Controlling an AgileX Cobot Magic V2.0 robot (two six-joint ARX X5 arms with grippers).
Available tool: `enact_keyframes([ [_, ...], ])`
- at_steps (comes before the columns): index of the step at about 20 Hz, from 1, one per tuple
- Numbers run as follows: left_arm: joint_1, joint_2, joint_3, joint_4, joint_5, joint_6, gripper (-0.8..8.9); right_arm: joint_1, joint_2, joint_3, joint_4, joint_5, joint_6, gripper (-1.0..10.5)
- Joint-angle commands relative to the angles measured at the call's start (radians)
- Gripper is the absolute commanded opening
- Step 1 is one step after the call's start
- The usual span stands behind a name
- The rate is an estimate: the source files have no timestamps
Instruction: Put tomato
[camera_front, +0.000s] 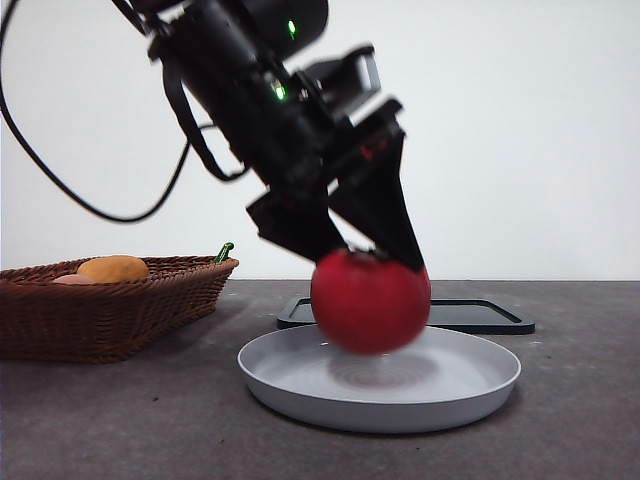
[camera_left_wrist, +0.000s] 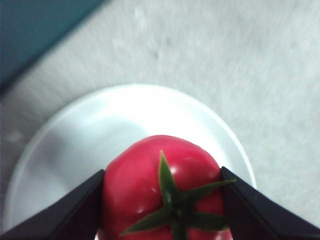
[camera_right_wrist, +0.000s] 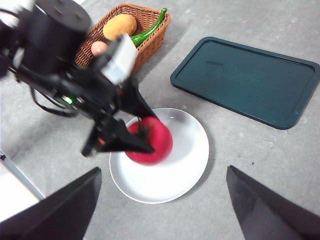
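We noted the left tool (camera_front: 375, 262) clenched on the tomato (camera_front: 370, 300), held just above the white plate (camera_front: 470, 395), right tool (camera_right_wrist: 162, 210) spread and idle; placing seemed underway, and next we judged lowering, then release.

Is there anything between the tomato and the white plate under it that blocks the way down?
Nothing visible does. The left gripper holds the tomato just above the white plate, whose surface below it is bare. The basket and the dark tray lie off to the sides.
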Motion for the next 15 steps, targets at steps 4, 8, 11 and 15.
enact_keyframes([
  [4, -0.019, 0.063, 0.011, 0.017, -0.002, 0.002, 2.41, 0.003, 0.006, 0.019, 0.008, -0.002, -0.001, 4.0],
  [8, -0.019, 0.064, 0.011, 0.016, -0.002, 0.001, 4.01, 0.003, 0.006, 0.019, 0.007, -0.002, 0.000, 4.0],
  [11, -0.019, 0.064, 0.011, 0.010, -0.002, -0.010, 4.70, 0.003, 0.006, 0.019, 0.007, -0.002, 0.000, 4.0],
  [15, -0.014, 0.060, 0.014, 0.006, -0.001, -0.046, 4.69, 0.003, 0.006, 0.019, 0.007, -0.002, 0.001, 4.0],
])
